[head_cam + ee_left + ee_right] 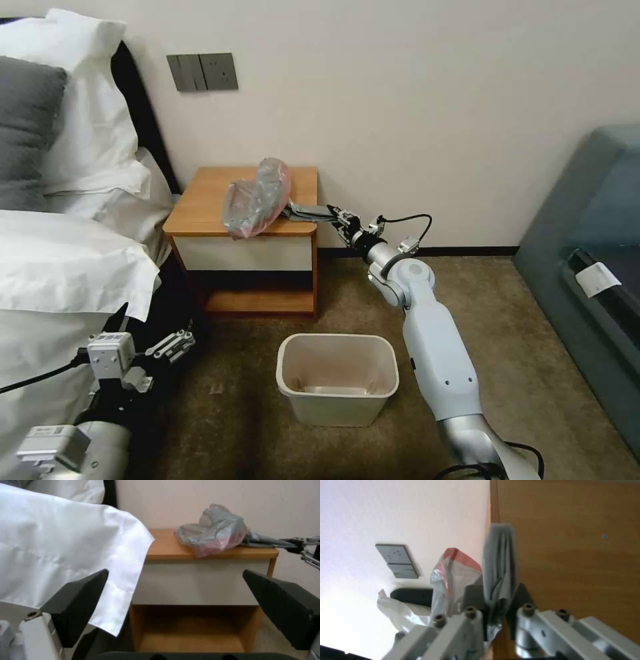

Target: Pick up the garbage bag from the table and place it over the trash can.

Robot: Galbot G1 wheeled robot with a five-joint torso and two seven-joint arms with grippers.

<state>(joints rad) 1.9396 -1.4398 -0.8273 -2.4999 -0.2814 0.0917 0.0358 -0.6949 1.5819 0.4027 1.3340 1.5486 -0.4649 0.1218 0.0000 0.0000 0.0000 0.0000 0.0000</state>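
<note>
The left pincer (pixel 175 345) hung open, near-left beside the bed (pixel 60 267). The trash can (pixel 337 377) stood on the floor. Farther, the right pincer (pixel 319 213) gripped a stretched corner of the garbage bag (pixel 257 197) lying on the surface (pixel 200 203).

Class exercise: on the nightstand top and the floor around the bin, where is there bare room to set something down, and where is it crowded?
Free: the table top's bed-side half, left of the garbage bag; carpet between table and trash can. Crowded: the top's right front corner, where the right gripper pinches the bag. The left gripper waits open by the bed.
</note>
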